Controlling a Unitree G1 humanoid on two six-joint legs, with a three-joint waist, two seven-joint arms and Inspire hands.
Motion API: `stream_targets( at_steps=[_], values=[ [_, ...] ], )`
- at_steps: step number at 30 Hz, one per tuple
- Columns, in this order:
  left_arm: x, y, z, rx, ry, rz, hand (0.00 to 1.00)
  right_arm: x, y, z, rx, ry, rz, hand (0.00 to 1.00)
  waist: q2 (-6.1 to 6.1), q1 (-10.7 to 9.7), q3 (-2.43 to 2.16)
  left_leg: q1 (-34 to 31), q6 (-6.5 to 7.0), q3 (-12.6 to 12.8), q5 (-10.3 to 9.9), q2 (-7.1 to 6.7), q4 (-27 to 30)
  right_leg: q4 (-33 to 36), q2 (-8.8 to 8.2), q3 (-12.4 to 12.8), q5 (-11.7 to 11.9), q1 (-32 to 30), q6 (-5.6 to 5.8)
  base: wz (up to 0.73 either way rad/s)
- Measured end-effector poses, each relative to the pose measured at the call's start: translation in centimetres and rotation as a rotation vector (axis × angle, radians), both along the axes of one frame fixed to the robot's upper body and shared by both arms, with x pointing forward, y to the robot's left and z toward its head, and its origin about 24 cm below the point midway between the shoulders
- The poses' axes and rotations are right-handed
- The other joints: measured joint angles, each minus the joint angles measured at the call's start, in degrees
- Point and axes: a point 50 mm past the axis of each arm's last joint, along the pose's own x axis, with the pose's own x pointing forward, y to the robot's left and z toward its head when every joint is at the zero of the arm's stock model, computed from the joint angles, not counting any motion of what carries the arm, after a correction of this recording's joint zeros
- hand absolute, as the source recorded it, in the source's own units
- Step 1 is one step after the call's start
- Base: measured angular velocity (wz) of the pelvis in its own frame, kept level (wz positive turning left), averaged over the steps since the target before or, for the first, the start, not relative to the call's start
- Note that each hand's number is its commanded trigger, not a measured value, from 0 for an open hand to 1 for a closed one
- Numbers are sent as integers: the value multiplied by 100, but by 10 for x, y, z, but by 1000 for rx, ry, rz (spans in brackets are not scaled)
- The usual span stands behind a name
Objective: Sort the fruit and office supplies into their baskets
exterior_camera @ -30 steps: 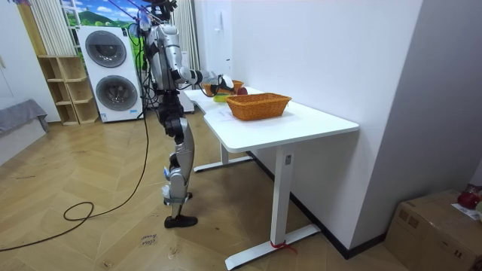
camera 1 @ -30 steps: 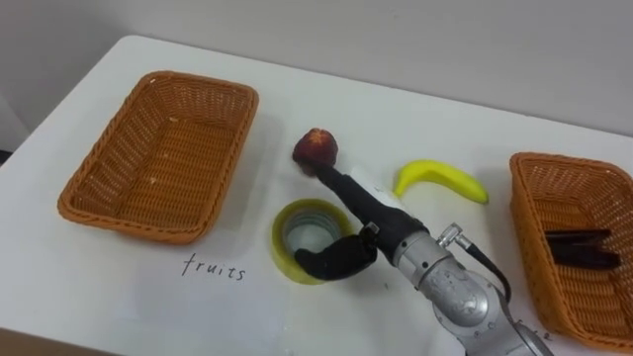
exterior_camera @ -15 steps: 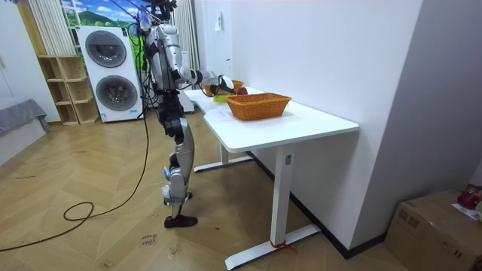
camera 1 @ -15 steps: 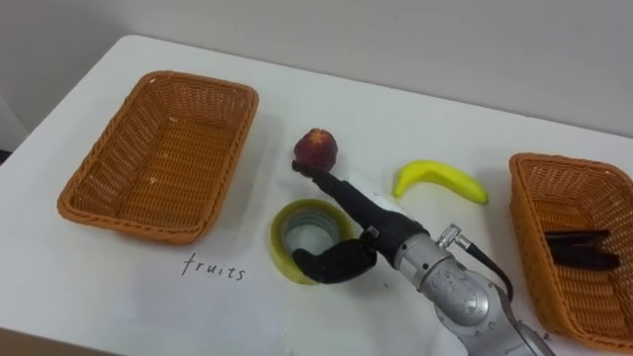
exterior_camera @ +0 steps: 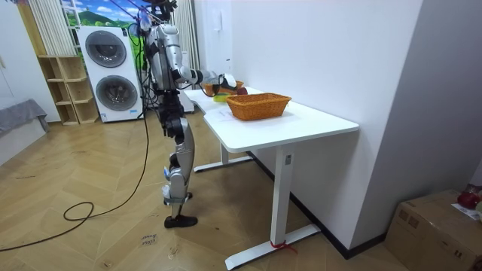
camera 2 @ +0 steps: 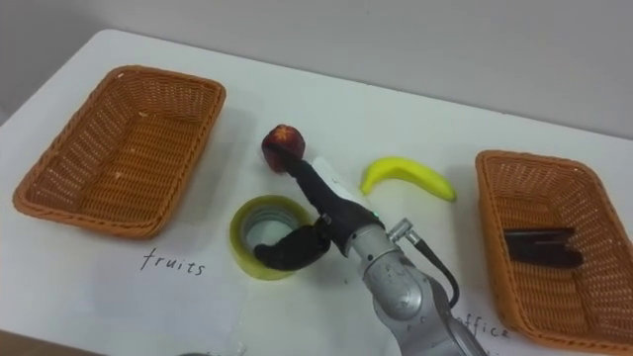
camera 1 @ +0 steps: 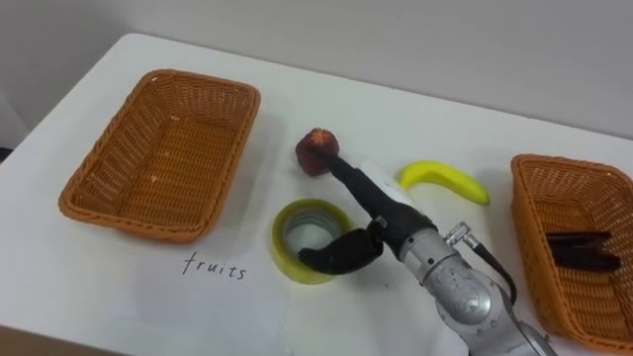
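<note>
The right robot hand is reached in over the white bench from the lower right, just right of the roll of tape. Its fingers are held straight and close together, stretched past the tape's far right edge, and their tips are held over the near side of the red fruit, which is found just beyond the tape. The thumb is bent down over the tape's right rim; nothing is gripped.

The banana is seen lying on the bench to the right of the tape and a little farther back, apart from the robot hand. An empty wicker basket is set to the left of the tape, with a handwritten label on the bench just left of the roll. A second wicker basket is placed well to the tape's right, and a dark object is held in it.

In the room view the robot is shown standing upright at the bench's long side.
</note>
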Motion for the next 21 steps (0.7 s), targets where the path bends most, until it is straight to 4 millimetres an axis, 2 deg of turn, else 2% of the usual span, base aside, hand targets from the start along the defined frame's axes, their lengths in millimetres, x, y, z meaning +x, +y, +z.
stream_targets(
  at_steps=[3,7,14,21],
  values=[
    [1,0,0,0,-6,-1,0,5,-2,6,6,-28,-18,0,16,3,-3,5,0,6,0,1,2,-1,0,-10,0,0,0,0],
    [-1,-2,0,-4,-4,-1,0,9,-4,13,23,-92,-51,0,69,2,-29,22,0,7,1,1,28,-2,0,-7,0,3,0,0],
    [-1,-2,-1,-9,-8,-6,0,10,-5,18,44,-153,-80,0,158,-6,-23,25,0,10,1,1,33,-8,-1,-8,0,9,0,0],
    [-8,-6,-2,-32,3,-2,0,13,-12,22,58,-199,-148,0,192,-12,-42,43,0,14,2,1,39,-7,-1,-4,0,25,0,0]
  ],
)
